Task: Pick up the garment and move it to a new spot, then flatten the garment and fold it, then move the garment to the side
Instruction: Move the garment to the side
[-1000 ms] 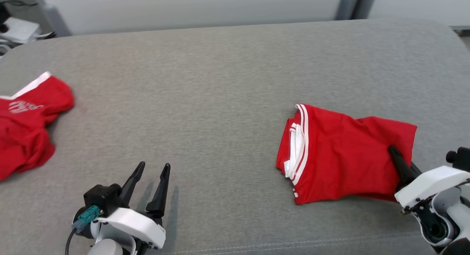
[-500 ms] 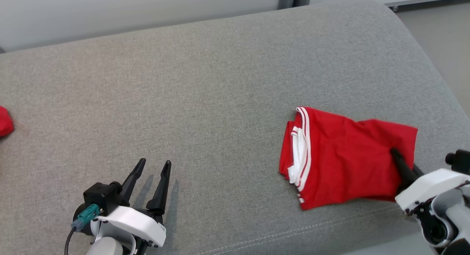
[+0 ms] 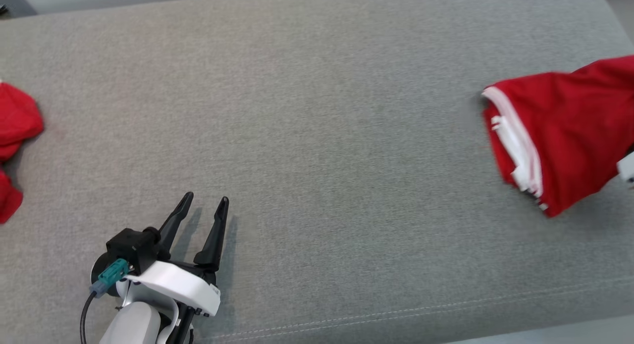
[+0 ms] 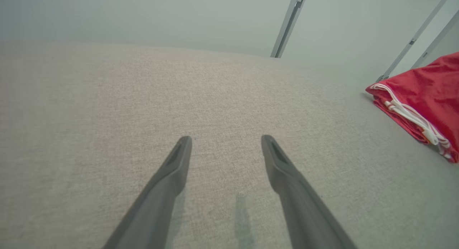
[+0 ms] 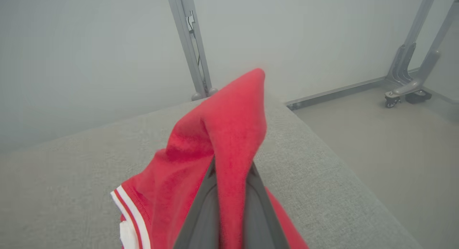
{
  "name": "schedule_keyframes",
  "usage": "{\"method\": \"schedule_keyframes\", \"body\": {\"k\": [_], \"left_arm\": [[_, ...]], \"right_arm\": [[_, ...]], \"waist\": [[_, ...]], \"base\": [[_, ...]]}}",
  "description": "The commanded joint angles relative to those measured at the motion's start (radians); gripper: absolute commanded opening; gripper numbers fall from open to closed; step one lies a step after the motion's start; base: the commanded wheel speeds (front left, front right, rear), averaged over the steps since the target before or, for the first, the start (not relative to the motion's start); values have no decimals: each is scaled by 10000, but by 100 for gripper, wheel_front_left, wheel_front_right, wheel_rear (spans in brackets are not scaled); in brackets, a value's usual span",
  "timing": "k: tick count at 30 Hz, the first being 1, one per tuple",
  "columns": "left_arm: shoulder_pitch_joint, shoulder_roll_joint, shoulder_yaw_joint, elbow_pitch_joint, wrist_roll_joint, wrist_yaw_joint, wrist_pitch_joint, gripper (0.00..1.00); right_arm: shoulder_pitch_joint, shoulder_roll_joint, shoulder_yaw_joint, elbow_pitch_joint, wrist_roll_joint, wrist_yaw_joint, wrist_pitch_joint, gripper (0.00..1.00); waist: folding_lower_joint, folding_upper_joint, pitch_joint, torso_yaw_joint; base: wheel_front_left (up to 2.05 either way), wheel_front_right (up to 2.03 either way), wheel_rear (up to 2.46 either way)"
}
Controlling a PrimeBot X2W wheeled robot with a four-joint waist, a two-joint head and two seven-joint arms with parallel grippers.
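Head view looks down on a wide grey cushion [image 3: 317, 111]. Near its right end the red garment [image 3: 574, 121] is bunched in loose folds, and its white-striped edge faces left. The picture is blurred there, so I cannot tell whether its lower corner touches the cushion or hangs just above it.

From the right wrist view, the right gripper [image 5: 232, 170] has its two dark fingers [image 5: 200, 213] pressed together on a fold of the red fabric. The fold stands up in a peak above the tips, and the rest drapes down to the left, with the striped edge at the lower left. Behind it are the cushion's corner, a pale floor [image 5: 376, 141] and grey metal legs [image 5: 188, 44].

At the lower left of the head view the left gripper [image 3: 206, 197] sits low over the cushion, well apart from the garment. Its fingers are spread, with bare cushion between them, and its shadow falls just beside them.

Another red cloth [image 3: 15, 126] lies crumpled at the cushion's left edge, partly cut off by the frame
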Motion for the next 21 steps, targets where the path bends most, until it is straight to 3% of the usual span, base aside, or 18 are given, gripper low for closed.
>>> {"method": "schedule_keyframes", "body": {"k": [1, 7, 8, 9, 15, 18, 21], "left_arm": [[-379, 185, 273, -307, 87, -71, -59, 100], [-528, 196, 156, -444, 114, -71, -59, 100], [-542, 192, 148, -451, 115, -71, -59, 100], [-557, 189, 141, -457, 116, -71, -59, 100], [-637, 164, 106, -494, 116, -71, -59, 100], [-662, 127, 134, -500, 139, -71, -59, 100], [-632, 77, 175, -469, 179, -71, -59, 100]], "right_arm": [[-237, -361, -232, 106, -325, 16, -140, 0], [-982, -550, -1344, 1294, -1659, 16, -141, 1], [-1067, -512, -1475, 1582, -1836, 16, -141, 47], [-1175, -525, -1560, 1774, -2096, 16, -142, 100], [-1599, -844, -2678, 2130, -3454, 16, -142, 100], [-1552, -948, -3681, 1750, -4536, 16, -142, 100], [-1223, -646, -4711, 920, -5580, 16, -142, 100]], "waist": [[0, -1, 243, 329], [0, -1, 442, 804], [0, -1, 456, 851], [0, -1, 473, 892], [0, -1, 565, 1035], [0, -1, 559, 1055], [0, -1, 432, 1020]], "base": [[0, 0, 0], [0, 0, 0], [0, 0, 0], [0, 0, 0], [0, 0, 0], [0, 0, 0], [0, 0, 0]]}}
